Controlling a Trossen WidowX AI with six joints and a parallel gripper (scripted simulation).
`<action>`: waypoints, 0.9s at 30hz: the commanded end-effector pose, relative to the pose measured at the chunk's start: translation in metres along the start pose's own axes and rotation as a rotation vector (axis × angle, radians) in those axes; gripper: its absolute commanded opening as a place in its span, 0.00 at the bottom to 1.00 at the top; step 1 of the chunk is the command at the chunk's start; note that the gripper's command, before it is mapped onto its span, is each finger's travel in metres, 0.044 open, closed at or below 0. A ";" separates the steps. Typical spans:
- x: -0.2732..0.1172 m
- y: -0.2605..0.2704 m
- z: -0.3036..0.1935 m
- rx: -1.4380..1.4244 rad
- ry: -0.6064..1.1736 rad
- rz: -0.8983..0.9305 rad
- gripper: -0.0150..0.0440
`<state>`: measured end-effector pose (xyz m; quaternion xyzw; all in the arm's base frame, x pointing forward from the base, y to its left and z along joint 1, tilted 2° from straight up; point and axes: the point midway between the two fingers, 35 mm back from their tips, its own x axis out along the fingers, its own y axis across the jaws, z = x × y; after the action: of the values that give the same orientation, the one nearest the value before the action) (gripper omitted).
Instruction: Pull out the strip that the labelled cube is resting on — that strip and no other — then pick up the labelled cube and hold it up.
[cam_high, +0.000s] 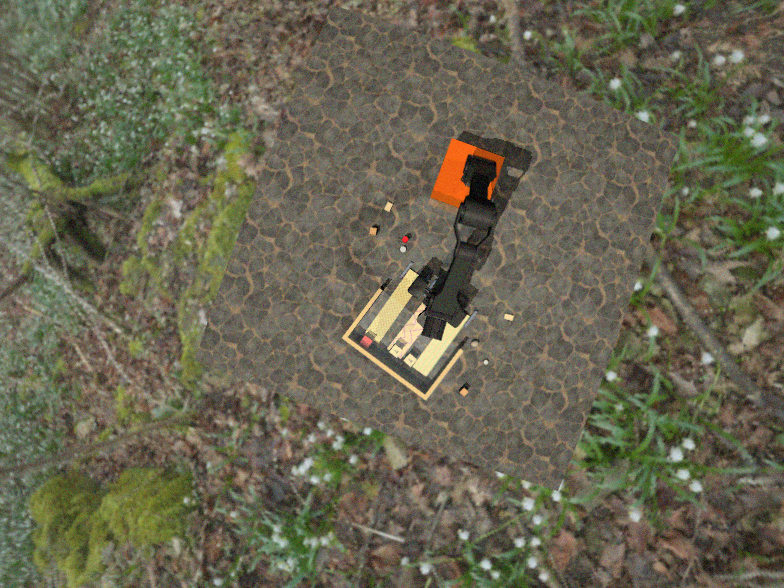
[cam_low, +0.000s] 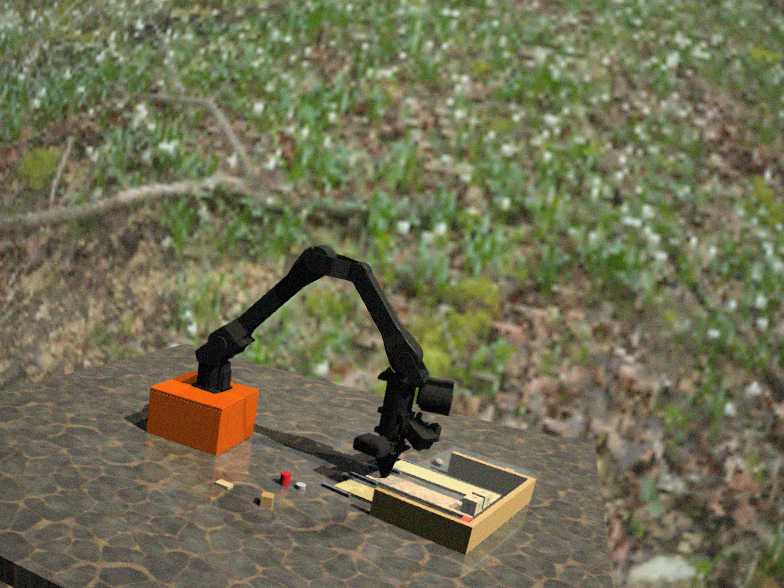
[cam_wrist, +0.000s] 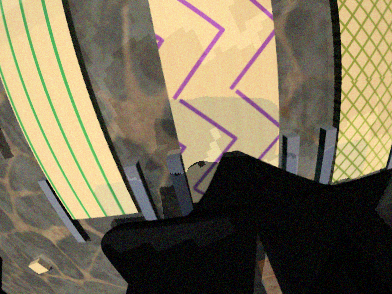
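Three flat cream strips lie side by side, running into a shallow wooden tray: a green-lined strip, a purple zigzag strip and a cross-hatched strip. The small cube sits in the tray on the middle strip, it seems; its label is too small to read. The black arm arches from an orange block, its gripper pointing down at the strips' near ends, fingers together on nothing. The table has a cracked-stone texture; a blurred meadow lies behind.
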<state>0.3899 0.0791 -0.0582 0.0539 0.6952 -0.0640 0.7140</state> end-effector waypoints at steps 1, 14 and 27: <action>0.004 -0.001 0.001 -0.004 0.001 -0.005 0.25; 0.005 0.000 0.002 -0.004 0.001 -0.005 0.25; 0.006 0.001 -0.017 -0.004 0.003 -0.005 0.25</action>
<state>0.3856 0.0807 -0.0582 0.0508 0.6883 -0.0633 0.7209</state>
